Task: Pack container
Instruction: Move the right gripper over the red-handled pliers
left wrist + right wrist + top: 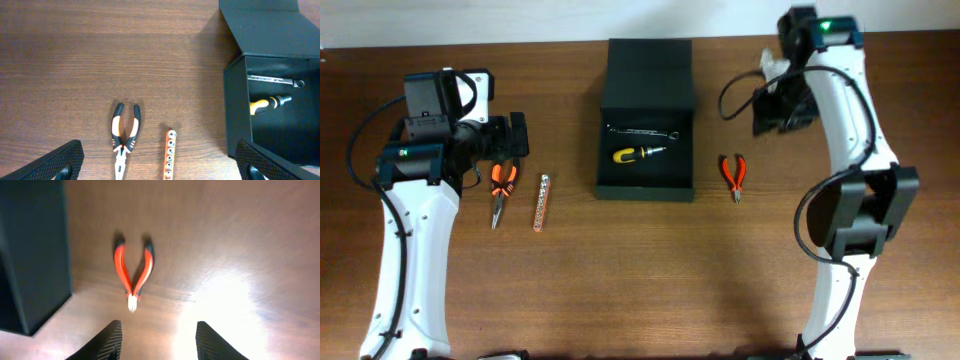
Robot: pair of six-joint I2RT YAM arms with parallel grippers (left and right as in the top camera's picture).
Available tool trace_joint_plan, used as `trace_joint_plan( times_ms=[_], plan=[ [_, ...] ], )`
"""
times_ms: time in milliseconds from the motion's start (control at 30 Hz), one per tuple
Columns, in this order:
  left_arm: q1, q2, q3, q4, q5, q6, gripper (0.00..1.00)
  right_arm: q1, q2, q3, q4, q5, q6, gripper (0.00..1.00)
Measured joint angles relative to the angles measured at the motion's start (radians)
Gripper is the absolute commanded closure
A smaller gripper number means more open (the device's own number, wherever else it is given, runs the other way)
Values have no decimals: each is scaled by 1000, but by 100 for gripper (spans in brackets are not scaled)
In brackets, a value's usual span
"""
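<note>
The dark container (610,182) stands open at the table's middle, its flap lid (648,70) laid back. Inside lie a yellow-handled screwdriver (638,153) and a silver wrench (642,130); both show in the left wrist view, the screwdriver (267,103) and the wrench (272,80). My left gripper (512,137) is open and empty above orange-black pliers (499,190) and an orange socket rail (541,200). My right gripper (782,105) is open and empty, raised above the red pliers (734,174), which show in the right wrist view (132,273).
The wooden table (650,280) carries all the tools. In the left wrist view the orange-black pliers (123,137) and socket rail (169,155) lie left of the container wall (235,110). The container's corner (32,255) shows left of the red pliers.
</note>
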Motion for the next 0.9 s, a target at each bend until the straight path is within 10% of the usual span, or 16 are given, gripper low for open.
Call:
trace_joint_plan(
  times_ms=[900],
  plan=[
    [0, 0, 0, 0, 0, 0, 1, 101, 10, -345, 233, -62, 14, 48]
  ],
)
